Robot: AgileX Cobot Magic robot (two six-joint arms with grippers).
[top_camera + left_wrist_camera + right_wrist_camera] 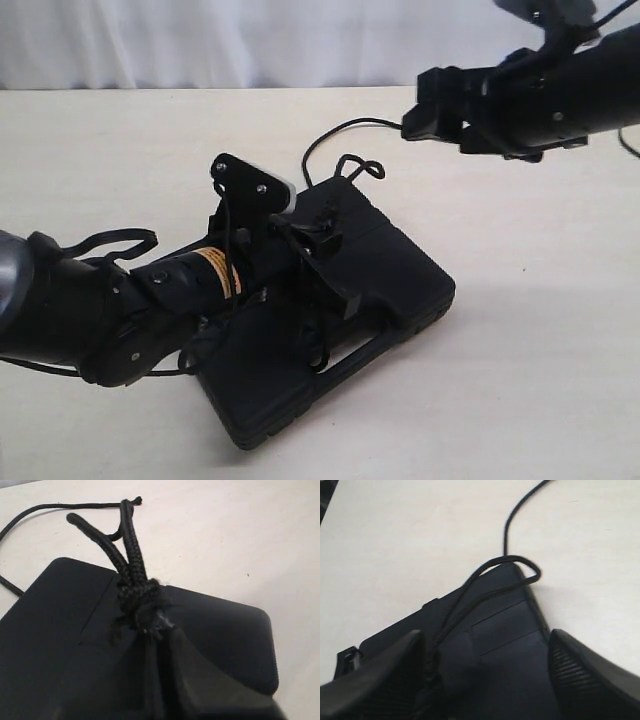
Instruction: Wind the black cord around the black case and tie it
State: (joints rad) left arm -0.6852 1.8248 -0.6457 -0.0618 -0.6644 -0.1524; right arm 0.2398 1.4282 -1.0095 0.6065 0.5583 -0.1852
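The black case (400,280) lies flat and askew in the middle of the table. My left gripper (318,236) reaches over its lid and is shut on the black cord (131,545) at a frayed knot. From the knot (142,597) two strands run over the case's far corner. There the cord loops (360,166) and trails off across the table (335,132). My right gripper (420,112) hangs above the table beyond the case, open, with nothing between its fingers. In its own view the right gripper (485,635) looks down on the case (520,645) and the cord's loop (520,575).
The table (540,350) is plain beige, with a white curtain (200,40) along its far edge. The left arm's thin cables (120,238) arch above its wrist. The right arm (580,85) comes in from the upper right.
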